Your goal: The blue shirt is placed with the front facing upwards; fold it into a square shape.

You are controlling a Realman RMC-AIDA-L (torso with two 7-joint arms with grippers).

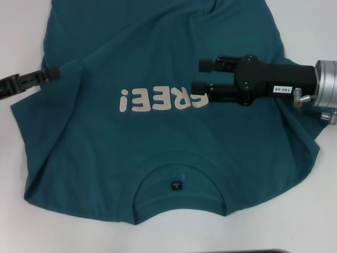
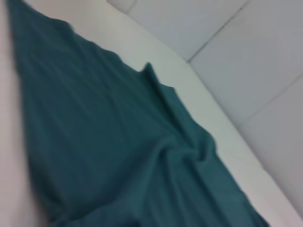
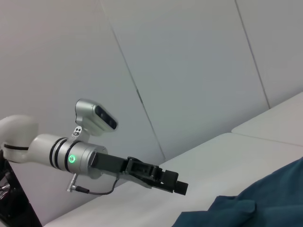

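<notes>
White and smooth, the tabletop (image 1: 31, 226) carries everything, with pale panelled walls behind it in the wrist views. Reaching in from the right side, the right gripper (image 1: 202, 78) is a black, boxy unit on a silver cylindrical wrist; its two stubby fingers (image 1: 210, 64) stand parted with a clear gap between them, holding nothing, poised above the chest of the garment and covering the first letter of the print. At the left edge the left gripper (image 1: 51, 71) is a slim black linkage whose tip hovers above the cloth at a sleeve, where the fabric puckers towards it; it is neither pinching the cloth nor touching it. The right wrist view shows that same left arm from afar, silver with a green light, its black tip just above the cloth edge.

Spread beneath both lies the blue shirt (image 1: 158, 153), a large dark teal-blue cotton T-shirt, front up, soft and creased, with pale cream lettering (image 1: 152, 100) across the chest and its round ribbed collar with a small black label (image 1: 176, 185) towards the near edge.
</notes>
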